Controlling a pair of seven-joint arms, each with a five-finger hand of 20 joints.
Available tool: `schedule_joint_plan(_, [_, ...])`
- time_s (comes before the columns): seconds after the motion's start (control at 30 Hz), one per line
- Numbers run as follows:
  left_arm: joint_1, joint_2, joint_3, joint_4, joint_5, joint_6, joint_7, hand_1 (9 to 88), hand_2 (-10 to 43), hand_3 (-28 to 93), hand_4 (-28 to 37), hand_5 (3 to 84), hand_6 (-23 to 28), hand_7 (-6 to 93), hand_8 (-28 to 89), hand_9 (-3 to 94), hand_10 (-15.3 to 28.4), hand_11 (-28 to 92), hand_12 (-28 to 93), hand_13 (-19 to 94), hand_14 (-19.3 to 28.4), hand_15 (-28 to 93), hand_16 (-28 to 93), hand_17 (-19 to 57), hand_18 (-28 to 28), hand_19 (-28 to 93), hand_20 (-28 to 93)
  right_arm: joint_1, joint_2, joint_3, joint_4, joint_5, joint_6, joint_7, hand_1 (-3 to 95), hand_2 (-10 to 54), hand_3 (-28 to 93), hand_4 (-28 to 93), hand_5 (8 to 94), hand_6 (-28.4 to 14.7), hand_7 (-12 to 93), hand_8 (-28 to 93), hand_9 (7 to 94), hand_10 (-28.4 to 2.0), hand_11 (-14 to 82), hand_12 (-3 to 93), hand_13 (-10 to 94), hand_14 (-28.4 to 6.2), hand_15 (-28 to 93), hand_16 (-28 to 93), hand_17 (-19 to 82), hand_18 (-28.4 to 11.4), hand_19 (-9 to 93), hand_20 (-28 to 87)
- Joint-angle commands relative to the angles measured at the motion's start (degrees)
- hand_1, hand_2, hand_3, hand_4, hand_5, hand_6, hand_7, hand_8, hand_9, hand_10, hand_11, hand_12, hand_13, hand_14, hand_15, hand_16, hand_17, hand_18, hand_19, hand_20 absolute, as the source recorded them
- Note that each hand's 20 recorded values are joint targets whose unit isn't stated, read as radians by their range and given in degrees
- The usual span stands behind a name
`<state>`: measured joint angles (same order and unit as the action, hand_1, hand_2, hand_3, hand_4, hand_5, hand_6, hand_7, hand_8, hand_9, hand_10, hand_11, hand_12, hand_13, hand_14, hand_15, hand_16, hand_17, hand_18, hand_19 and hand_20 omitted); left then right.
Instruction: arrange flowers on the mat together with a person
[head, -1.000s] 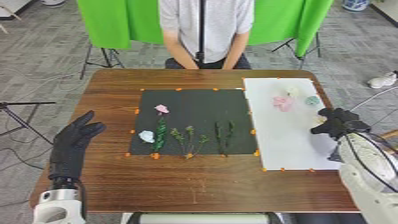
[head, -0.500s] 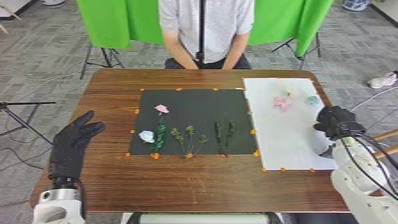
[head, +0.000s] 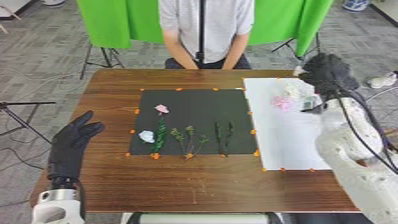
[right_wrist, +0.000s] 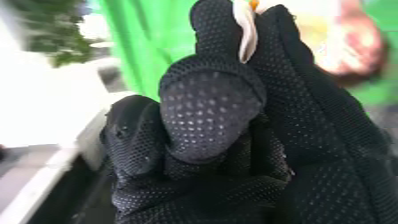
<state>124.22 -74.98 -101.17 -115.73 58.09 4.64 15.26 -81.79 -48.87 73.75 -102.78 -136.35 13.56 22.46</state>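
Here's the right hand (head: 325, 71), near one o'clock of the white rectangular sheet (head: 286, 142), pinching a pale, petal-like piece (right_wrist: 247, 31): grip gently, lower level above the slim green stems (head: 231, 134) at the black square mat (head: 188, 101)'s four o'clock.

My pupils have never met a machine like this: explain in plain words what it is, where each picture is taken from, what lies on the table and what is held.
This is a robot with two white arms and black-gloved hands. The wide pictures look down from its head; the close one comes from its right wrist. On the brown table, a dark mat carries a pink flower, a white flower and green sprigs. A white sheet beside it holds more blossoms. The left hand is open; the right hand pinches a pale piece, too little visible to name.
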Motion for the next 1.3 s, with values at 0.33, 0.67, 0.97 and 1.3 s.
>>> schedule_joint_plan(0.33, [-0.03, -0.50, 1.00, 0.30, 0.18, -0.02, -0.49, 22.0, -0.6, 69, -22.2, 49.6, 2.6, 12.6, -5, 51.1, 15.3, 22, 17, 39, 18.6, 25, 4, 7.9, 12.5, 7, 19, 25.55, -13.90, -34.16, 6.27, -1.24, -17.04, -13.25, 63.8, -9.5, 55, -24, 83.8, 3.3, 19, 6, 93.7, -6.7, 10.7, 31.3, 94, 1.1, 57, 19, 61, -13.9, 93, 38])
schedule_joint_plan(0.67, [2.56, -0.63, 0.75, -0.86, 0.05, -0.83, -0.06, 21.9, -0.6, 69, -22.2, 49.5, 2.6, 12.6, -5, 51.2, 15.3, 22, 17, 39, 18.7, 25, 3, 7.9, 12.5, 7, 19, 24.88, -15.28, -38.70, 5.99, -2.44, -24.17, -12.99, 63.5, -9.5, 55, -23, 83.4, 3.6, 19, 6, 93.7, -6.7, 9.8, 30.9, 94, 1.1, 59, 19, 60, -14.3, 93, 41])
schedule_joint_plan(0.97, [-2.63, 0.27, 1.79, 1.94, 0.17, -0.49, -2.28, 21.8, -0.6, 69, -22.2, 49.5, 2.6, 12.4, -5, 51.1, 15.3, 22, 17, 39, 18.6, 25, 4, 7.9, 12.5, 7, 19, 25.47, -19.01, -37.41, 11.31, -4.41, -27.44, -15.51, 59.7, -9.5, 57, -22, 81.4, 4.0, 18, 5, 93.2, -6.7, 5.0, 30.7, 94, 1.1, 59, 19, 60, -14.7, 93, 43])
schedule_joint_plan(1.3, [-0.90, 0.22, 1.36, 0.98, 0.05, -0.97, -1.15, 21.7, -0.8, 69, -22.0, 49.5, 2.6, 12.5, -5, 51.0, 15.3, 22, 17, 39, 18.5, 25, 4, 7.9, 12.6, 7, 19, 24.76, -18.74, -38.04, 10.02, -4.55, -29.54, -14.56, 55.0, -9.5, 54, -21, 78.5, 3.9, 18, 3, 87.1, -8.9, 9.5, 24.3, 94, 1.1, 59, 19, 60, -15.1, 93, 44])
